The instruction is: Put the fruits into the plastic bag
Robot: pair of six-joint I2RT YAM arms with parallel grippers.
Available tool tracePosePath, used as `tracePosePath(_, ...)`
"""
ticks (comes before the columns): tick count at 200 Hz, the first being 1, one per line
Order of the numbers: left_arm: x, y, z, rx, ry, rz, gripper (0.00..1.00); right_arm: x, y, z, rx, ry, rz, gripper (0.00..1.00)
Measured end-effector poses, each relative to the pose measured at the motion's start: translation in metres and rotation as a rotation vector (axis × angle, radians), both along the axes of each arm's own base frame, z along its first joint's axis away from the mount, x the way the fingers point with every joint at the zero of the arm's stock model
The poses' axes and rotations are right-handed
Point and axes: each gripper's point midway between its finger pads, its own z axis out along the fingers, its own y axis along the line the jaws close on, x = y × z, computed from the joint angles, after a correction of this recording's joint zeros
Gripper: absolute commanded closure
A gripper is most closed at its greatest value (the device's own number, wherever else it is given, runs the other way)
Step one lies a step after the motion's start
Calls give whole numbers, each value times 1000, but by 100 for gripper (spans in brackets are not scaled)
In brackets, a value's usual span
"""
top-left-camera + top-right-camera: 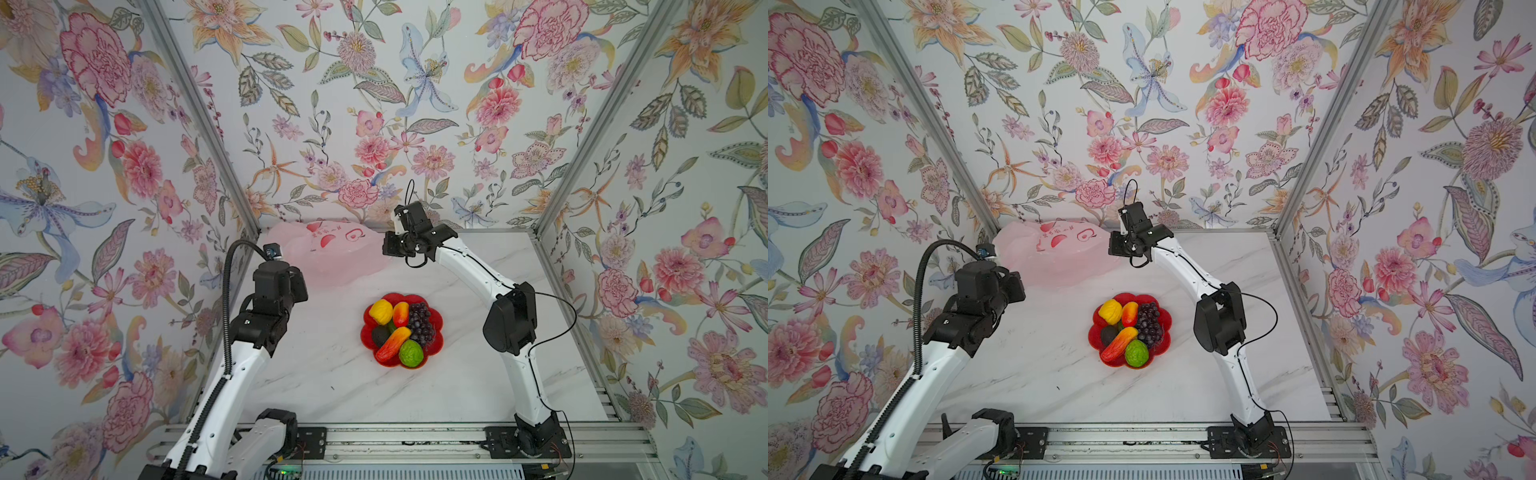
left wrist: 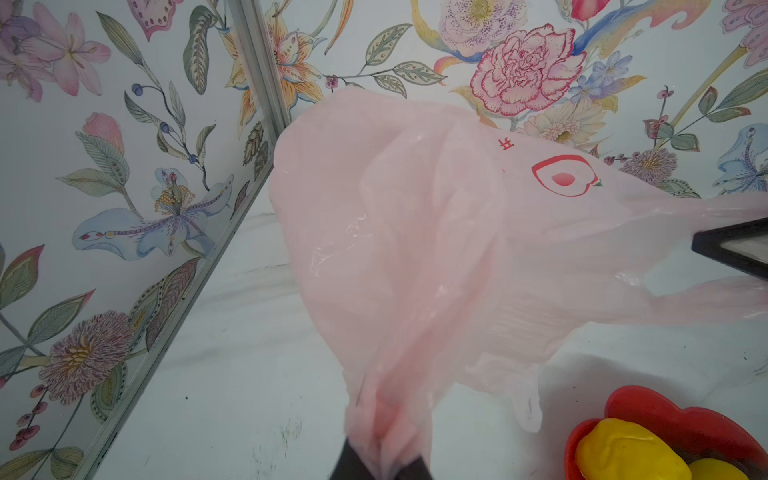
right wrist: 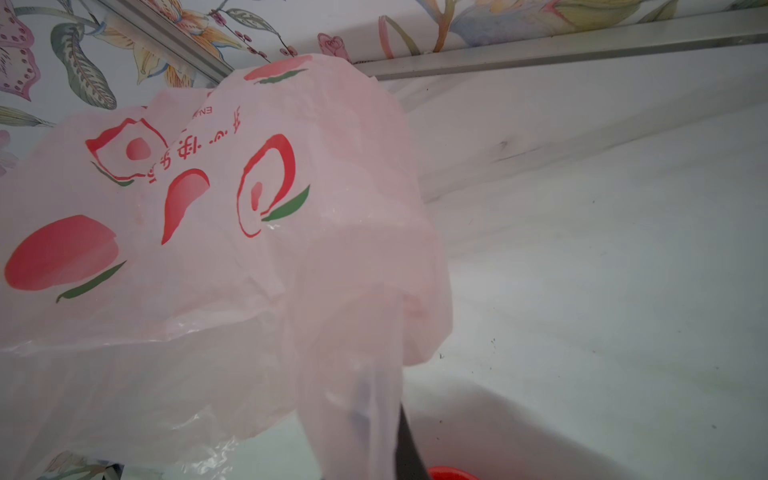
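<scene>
Thin translucent pale pink plastic bag (image 1: 328, 257) hangs stretched over the white marble table (image 1: 316, 374) at its far left corner. Its long axis runs left to right. The left gripper (image 2: 380, 465) and right gripper (image 3: 382, 457) each clamp a handle. The glossy toy fruits (image 1: 392, 343) lie on the red flower-shaped plate (image 1: 437, 319).

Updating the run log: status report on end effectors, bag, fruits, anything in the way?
Shut on plastic bag: left end effector, right end effector. On red plate: fruits, none bagged. Nothing seen between plate and bag.
</scene>
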Motion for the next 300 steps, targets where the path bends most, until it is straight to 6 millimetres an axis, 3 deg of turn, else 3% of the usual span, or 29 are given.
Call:
tracePosePath(17,-8,1,-10,-14,16,8,100,2,-1,5,8,-5,-1,100)
tracePosePath(30,-11,1,-20,-28,38,12,100,5,-3,9,18,-10,-2,85)
tracePosePath(47,-13,-3,-33,-53,69,6,100,8,-8,9,31,2,-10,46)
tracePosePath(73,-14,-8,-40,-99,91,-4,100,15,-22,7,50,32,-28,0)
tracePosePath(107,-13,-14,-42,-136,98,-17,100,18,-35,4,32,47,-36,1)
tracePosePath(135,-12,-18,-46,-161,105,-27,100,1,-48,16,-24,37,-29,1)
tracePosePath(147,-12,-20,-47,-174,107,-33,100,-10,-56,33,-31,15,-26,1)
tracePosePath(191,-13,-25,-48,-198,111,-53,100,-56,-101,126,24,-122,-49,1)
tracePosePath(217,-13,-30,-48,-221,101,-71,100,-75,-122,153,55,-162,-65,1)
tracePosePath(242,-21,-35,-54,-253,92,-99,100,-87,-123,151,62,-141,-43,1)
tracePosePath(300,-41,-47,-68,-333,81,-154,100,-138,-92,105,-35,3,92,1)
